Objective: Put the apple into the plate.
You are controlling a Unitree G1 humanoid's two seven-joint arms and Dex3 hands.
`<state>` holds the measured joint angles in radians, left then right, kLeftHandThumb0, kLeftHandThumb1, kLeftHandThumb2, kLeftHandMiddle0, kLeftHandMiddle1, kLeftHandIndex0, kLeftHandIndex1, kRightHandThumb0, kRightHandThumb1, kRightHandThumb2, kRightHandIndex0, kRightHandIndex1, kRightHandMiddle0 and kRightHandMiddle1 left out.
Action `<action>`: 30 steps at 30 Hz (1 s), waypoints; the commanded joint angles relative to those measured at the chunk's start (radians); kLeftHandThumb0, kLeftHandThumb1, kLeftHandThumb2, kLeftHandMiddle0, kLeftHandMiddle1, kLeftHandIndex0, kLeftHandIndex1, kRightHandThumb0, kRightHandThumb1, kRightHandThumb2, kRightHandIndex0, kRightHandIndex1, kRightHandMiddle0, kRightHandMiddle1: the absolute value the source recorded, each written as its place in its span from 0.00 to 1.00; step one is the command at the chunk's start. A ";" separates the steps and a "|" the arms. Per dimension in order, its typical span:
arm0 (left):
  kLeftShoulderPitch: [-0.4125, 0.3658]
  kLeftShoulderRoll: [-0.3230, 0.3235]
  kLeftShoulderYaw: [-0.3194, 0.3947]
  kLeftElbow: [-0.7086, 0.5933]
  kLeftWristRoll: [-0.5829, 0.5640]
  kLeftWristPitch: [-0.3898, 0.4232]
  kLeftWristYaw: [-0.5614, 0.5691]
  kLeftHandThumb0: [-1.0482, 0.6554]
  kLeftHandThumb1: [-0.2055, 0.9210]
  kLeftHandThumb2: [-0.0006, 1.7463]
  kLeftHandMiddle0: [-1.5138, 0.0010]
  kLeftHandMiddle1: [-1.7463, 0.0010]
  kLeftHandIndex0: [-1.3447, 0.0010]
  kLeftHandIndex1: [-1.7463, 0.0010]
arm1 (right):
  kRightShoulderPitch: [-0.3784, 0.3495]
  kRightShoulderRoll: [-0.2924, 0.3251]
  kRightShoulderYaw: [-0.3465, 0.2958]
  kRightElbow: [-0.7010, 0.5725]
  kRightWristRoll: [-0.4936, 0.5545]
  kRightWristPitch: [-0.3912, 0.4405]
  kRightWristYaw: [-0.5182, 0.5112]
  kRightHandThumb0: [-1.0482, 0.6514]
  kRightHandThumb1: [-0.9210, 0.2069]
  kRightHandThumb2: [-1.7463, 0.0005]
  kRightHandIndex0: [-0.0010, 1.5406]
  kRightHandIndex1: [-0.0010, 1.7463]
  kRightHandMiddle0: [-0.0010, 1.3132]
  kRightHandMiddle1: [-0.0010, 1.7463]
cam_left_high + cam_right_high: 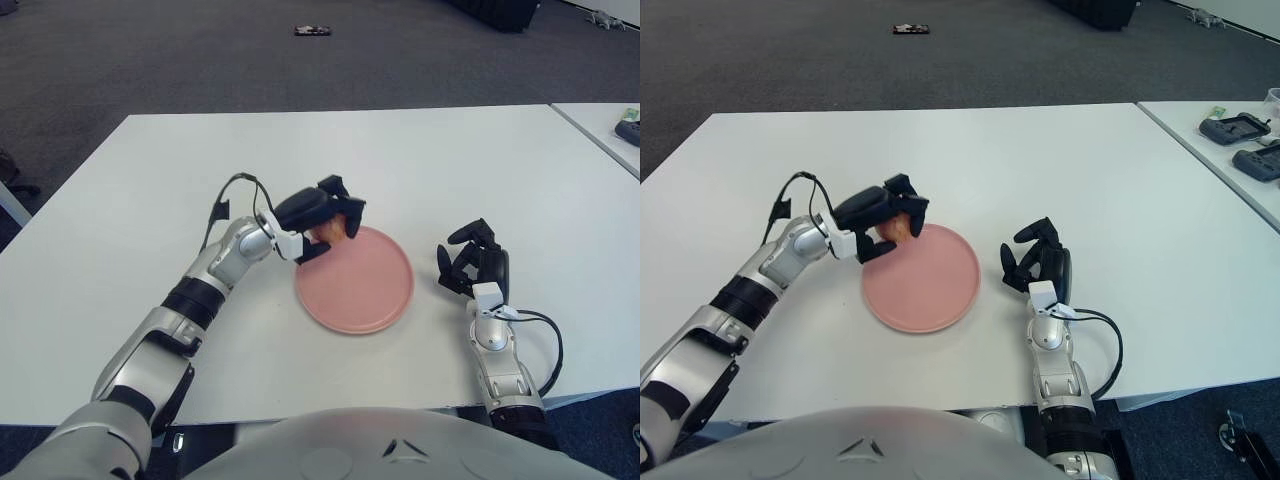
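Observation:
A pink round plate (365, 285) lies on the white table (150, 180) in front of me. My left hand (325, 215) is shut on a reddish-yellow apple (332, 231) and holds it over the plate's upper left rim. The apple is mostly hidden by the black fingers. It also shows in the right eye view (898, 227). My right hand (472, 262) shows just right of the plate, fingers loosely curled and holding nothing.
A second white table (1240, 160) stands at the right with dark devices (1232, 128) on it. A small dark object (313, 31) lies on the grey carpet beyond the table. The table's front edge is close to my body.

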<state>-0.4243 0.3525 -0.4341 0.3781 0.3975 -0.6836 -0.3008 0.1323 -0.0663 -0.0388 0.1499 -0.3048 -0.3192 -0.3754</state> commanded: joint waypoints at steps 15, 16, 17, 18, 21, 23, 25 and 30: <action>-0.022 0.025 -0.094 0.018 0.115 -0.162 -0.080 0.61 0.16 0.95 0.39 0.09 0.52 0.00 | -0.011 -0.007 -0.001 0.013 0.000 -0.037 -0.001 0.37 0.37 0.37 0.58 1.00 0.35 1.00; -0.031 0.027 -0.103 0.034 0.127 -0.197 -0.073 0.61 0.15 0.95 0.39 0.09 0.52 0.00 | -0.011 -0.007 0.000 0.014 -0.001 -0.040 -0.002 0.37 0.37 0.37 0.59 1.00 0.35 1.00; -0.037 0.027 -0.107 0.047 0.135 -0.220 -0.067 0.61 0.15 0.96 0.39 0.08 0.52 0.00 | -0.011 -0.007 0.000 0.015 -0.002 -0.042 -0.002 0.37 0.37 0.37 0.59 1.00 0.35 1.00; -0.038 0.026 -0.114 0.063 0.150 -0.247 -0.053 0.61 0.15 0.96 0.40 0.07 0.52 0.00 | -0.011 -0.006 0.000 0.014 -0.002 -0.040 -0.001 0.37 0.37 0.37 0.59 1.00 0.35 1.00; -0.040 0.020 -0.123 0.102 0.183 -0.299 -0.019 0.61 0.13 0.99 0.40 0.02 0.50 0.01 | -0.011 -0.004 -0.001 0.013 -0.002 -0.037 -0.001 0.37 0.37 0.38 0.59 1.00 0.35 1.00; -0.044 0.018 -0.127 0.119 0.200 -0.320 -0.002 0.61 0.12 0.99 0.40 0.01 0.49 0.02 | -0.011 -0.004 -0.001 0.014 -0.004 -0.041 -0.004 0.37 0.37 0.38 0.59 1.00 0.35 1.00; -0.049 0.018 -0.132 0.131 0.216 -0.334 0.009 0.61 0.11 1.00 0.39 0.00 0.47 0.05 | -0.011 -0.003 -0.002 0.014 -0.003 -0.043 -0.005 0.37 0.37 0.38 0.59 1.00 0.35 1.00; -0.052 0.012 -0.145 0.144 0.239 -0.344 0.023 0.61 0.11 1.00 0.39 0.00 0.47 0.05 | -0.013 -0.003 -0.004 0.018 0.005 -0.051 0.000 0.37 0.37 0.38 0.59 1.00 0.35 1.00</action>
<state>-0.4783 0.3648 -0.5527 0.4953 0.6006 -1.0261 -0.2749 0.1317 -0.0666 -0.0407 0.1584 -0.3036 -0.3551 -0.3762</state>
